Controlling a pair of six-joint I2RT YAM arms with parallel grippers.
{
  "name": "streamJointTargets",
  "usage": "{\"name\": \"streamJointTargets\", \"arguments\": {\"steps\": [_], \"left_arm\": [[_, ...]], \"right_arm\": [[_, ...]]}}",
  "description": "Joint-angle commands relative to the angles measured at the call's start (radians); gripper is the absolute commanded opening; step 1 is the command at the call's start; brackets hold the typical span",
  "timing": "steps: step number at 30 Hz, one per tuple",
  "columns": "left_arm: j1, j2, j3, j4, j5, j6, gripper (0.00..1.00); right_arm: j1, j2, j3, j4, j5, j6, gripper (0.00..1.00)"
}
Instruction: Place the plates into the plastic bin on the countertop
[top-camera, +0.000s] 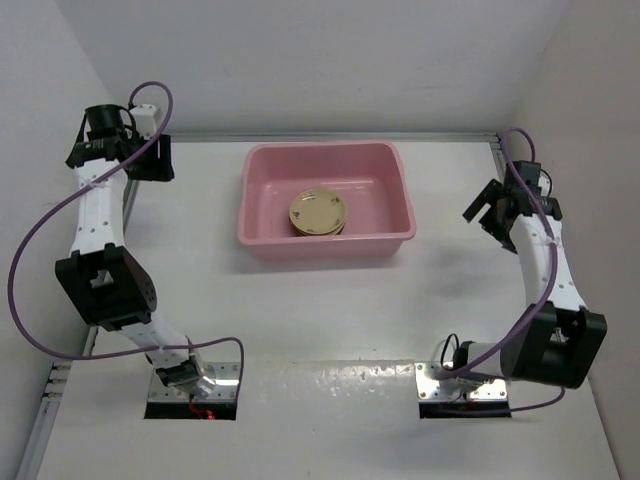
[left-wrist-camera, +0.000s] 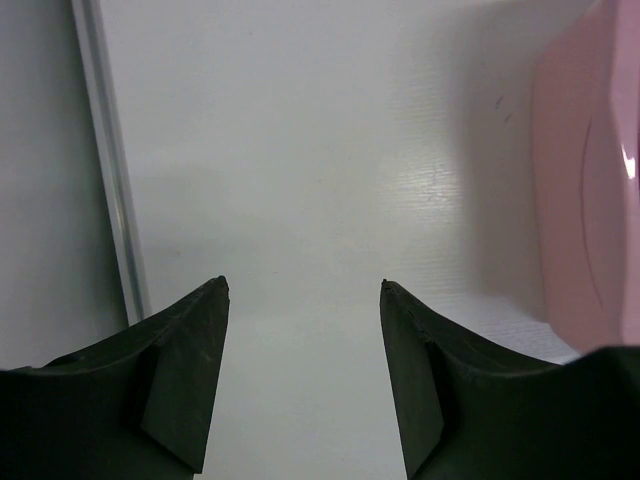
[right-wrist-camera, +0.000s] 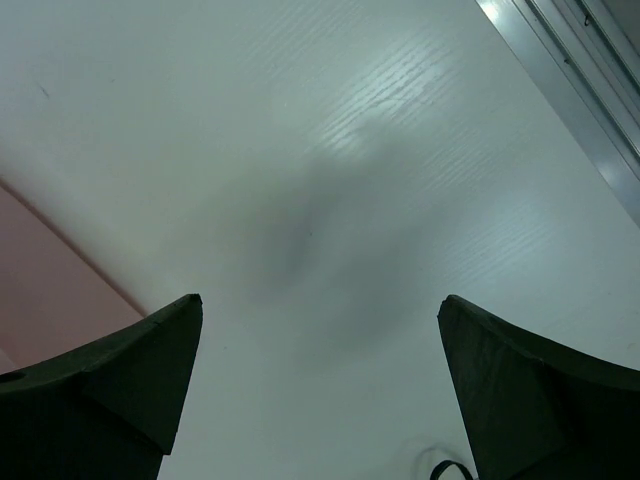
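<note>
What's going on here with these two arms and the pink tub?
The robot's job is putting plates into the pink bin. A stack of them sits inside, a yellowish one on top. The left gripper and the right gripper hang open and empty on either side of it, above the countertop.
</note>
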Motion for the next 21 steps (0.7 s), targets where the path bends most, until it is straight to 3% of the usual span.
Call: {"name": "streamJointTargets", "arguments": {"steps": [1,11,21], "left_arm": [[-0.028,-0.001,0.015,0.009,0.023,-0.020,0.65],[-0.056,-0.029,-0.005,0.009,0.012,-0.020,0.65],[-0.056,-0.029,-0.014,0.009,0.012,-0.020,0.65]], "right_arm": [[-0.003,-0.082,0.011,0.016,-0.013,0.004,1.00],[-0.004,-0.185,-0.055,0.130,-0.060,-0.032,1.00],[-0.004,-0.194,-0.072,0.131,-0.076,-0.048,1.00]]}}
